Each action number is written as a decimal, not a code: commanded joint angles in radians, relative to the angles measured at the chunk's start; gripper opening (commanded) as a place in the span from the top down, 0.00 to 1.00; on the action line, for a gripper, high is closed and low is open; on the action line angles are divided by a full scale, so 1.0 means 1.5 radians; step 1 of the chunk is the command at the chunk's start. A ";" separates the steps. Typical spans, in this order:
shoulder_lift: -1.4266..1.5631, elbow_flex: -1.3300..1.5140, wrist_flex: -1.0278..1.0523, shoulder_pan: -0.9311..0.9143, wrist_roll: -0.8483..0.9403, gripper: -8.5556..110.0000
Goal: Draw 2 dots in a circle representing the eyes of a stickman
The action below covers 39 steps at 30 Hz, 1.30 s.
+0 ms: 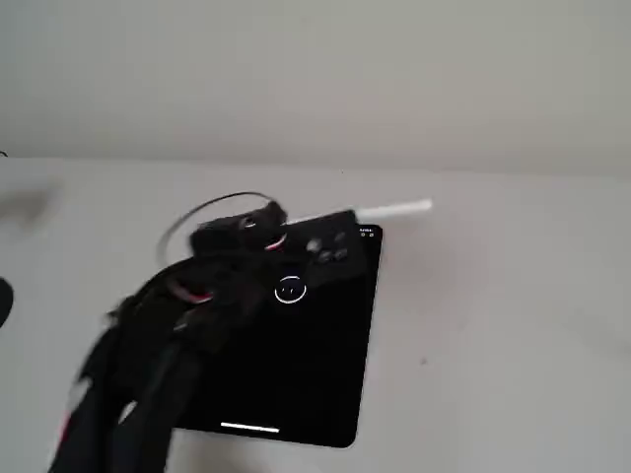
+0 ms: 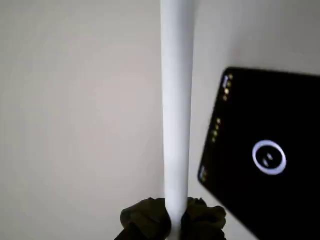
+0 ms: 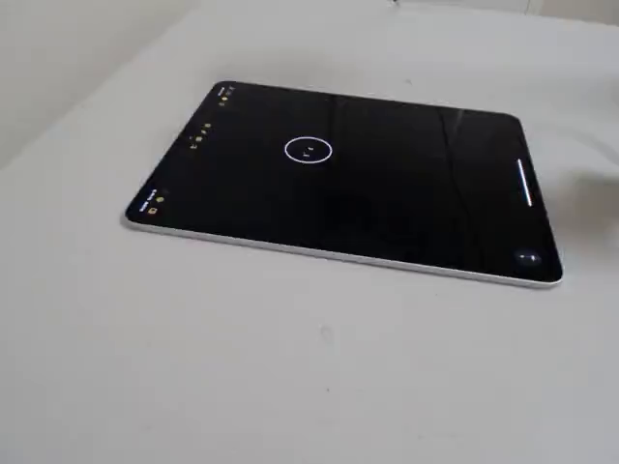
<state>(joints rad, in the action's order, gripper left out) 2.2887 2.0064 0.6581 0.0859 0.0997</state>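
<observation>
Tablet (image 3: 387,208) lies flat on the pale surface (image 3: 290,367), screen black. Using the tablet as the landmark:

- Circle (image 3: 309,149): thin white ring on the screen, in the half of the tablet away from the white home bar (image 3: 527,183), about midway across the short dimension. Also visible in a fixed view (image 1: 289,291) and in the wrist view (image 2: 269,157).
- Dots (image 3: 309,151): two tiny faint marks side by side inside the ring, near its centre. In the wrist view (image 2: 269,158) they read as two short light ticks, both clear of the ring outline. In a fixed view they're too blurred to separate.
- Small icons (image 3: 200,136) run along the tablet's short edge opposite the home bar.

Arm (image 1: 148,374): black, motion-blurred, comes in from the lower left of a fixed view and overlaps the tablet's left edge and upper-left corner. A thin cable (image 1: 207,209) loops above it.

Claw (image 2: 172,220): closed around a white stylus (image 2: 176,110); the wrist view shows dark padding wrapped at the grip point with the rod running straight up out of it. In that view the stylus sits off the tablet, left of its icon edge, over bare surface. In a fixed view the stylus (image 1: 394,209) sticks out past the tablet's far edge, roughly horizontal. Can't tell from the pictures whether the tip is touching the surface or raised.

The arm doesn't show in the fixed view that looks across the tablet.
</observation>
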 commanded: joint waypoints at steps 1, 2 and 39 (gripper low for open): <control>0.192 0.029 0.123 0.021 -0.024 0.93; 0.227 0.044 0.145 0.025 -0.024 0.93; 0.690 0.668 0.276 0.032 -0.064 0.93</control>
<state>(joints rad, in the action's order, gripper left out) 3.3149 2.9683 1.0953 0.1365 0.0092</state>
